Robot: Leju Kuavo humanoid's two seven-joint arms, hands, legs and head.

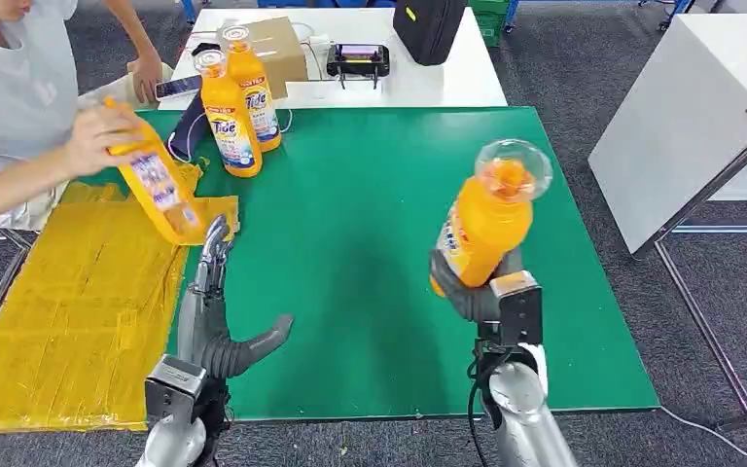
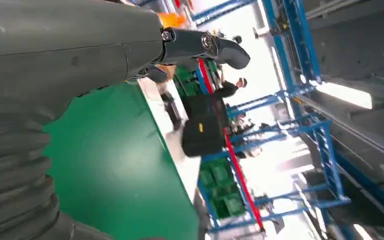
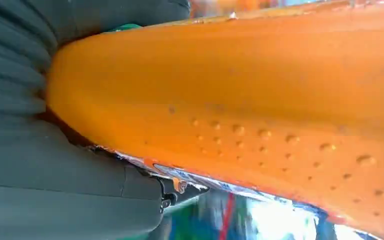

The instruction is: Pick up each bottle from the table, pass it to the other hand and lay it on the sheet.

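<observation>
right hand (image 1: 491, 292) grips orange plastic detergent bottle (image 1: 486, 222) raised above green table mat (image 1: 370, 243) | left hand (image 1: 216, 316) empty, fingers spread beside yellow sheet (image 1: 78, 302) | person's hand (image 1: 102, 131) holds another orange bottle (image 1: 160, 185) over sheet | two orange bottles (image 1: 238, 102) upright at mat's far edge

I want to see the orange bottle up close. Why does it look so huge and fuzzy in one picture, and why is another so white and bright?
Right wrist view: the bottle sits right against the camera, so it looks huge and soft. Left wrist view: bright background light washes out the area beyond the green table.
</observation>
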